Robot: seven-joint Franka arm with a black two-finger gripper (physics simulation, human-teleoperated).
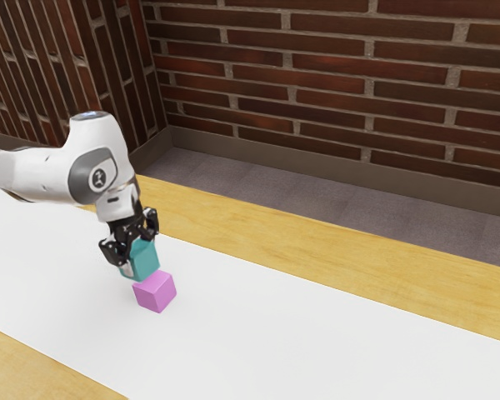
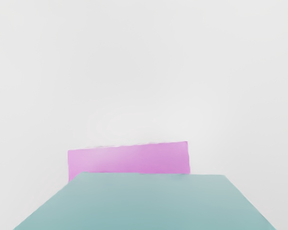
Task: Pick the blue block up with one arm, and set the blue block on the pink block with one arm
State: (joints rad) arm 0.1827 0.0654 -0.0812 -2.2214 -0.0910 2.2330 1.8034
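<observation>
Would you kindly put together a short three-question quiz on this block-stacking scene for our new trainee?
1. True or false: the gripper is shut on the blue block.
2. The pink block lies on: A) the white tabletop, B) the blue block, C) the gripper.
3. Which block is lower, blue or pink?
Key: 1 true; 2 A; 3 pink.

Teal block (image 1: 143, 262), pink block (image 1: 154, 292)
</observation>
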